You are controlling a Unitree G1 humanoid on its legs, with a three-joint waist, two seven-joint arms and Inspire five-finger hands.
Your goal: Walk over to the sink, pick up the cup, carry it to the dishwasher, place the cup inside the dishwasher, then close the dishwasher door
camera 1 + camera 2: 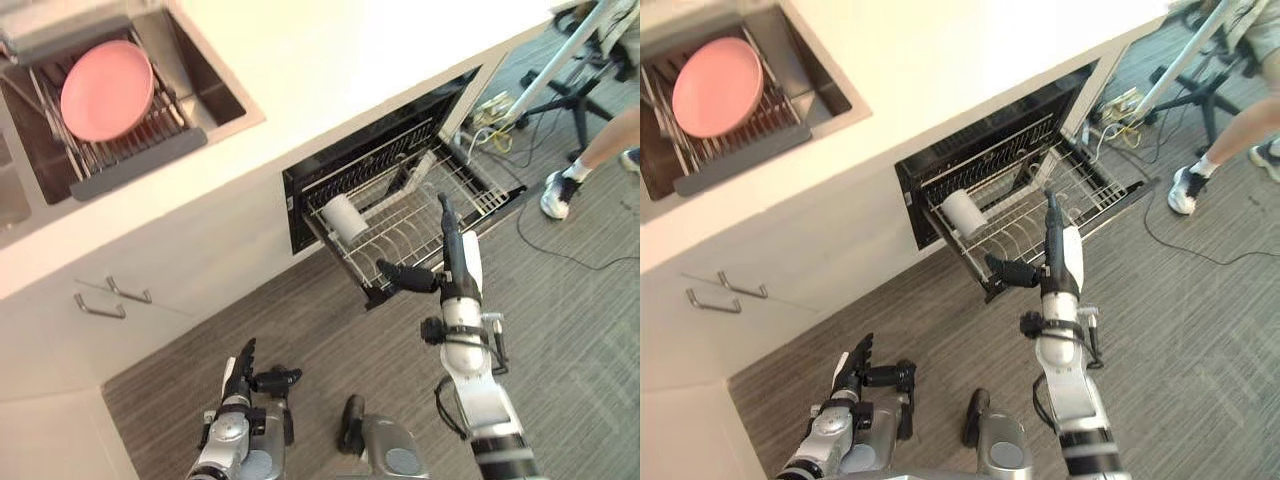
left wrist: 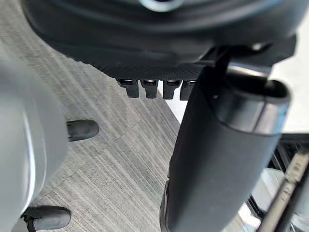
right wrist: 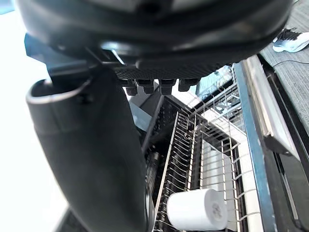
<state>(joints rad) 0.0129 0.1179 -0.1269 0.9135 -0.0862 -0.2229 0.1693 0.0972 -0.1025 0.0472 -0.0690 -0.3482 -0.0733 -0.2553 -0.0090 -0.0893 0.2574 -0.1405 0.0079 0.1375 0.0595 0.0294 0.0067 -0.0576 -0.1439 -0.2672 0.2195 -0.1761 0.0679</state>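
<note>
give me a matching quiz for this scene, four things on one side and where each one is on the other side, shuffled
1. white cup
2. pink plate
3. right hand
4. left hand

A. low over the grey floor
B. in the sink's wire rack
C. lying on its side in the dishwasher rack
D. open, over the dishwasher rack

Pairs: 1-C, 2-B, 3-D, 4-A

Grey plank floor (image 1: 580,330), pale countertop (image 1: 350,60), cabinet front (image 1: 200,262) with two metal handles (image 1: 128,292), chair base (image 1: 572,97).
</note>
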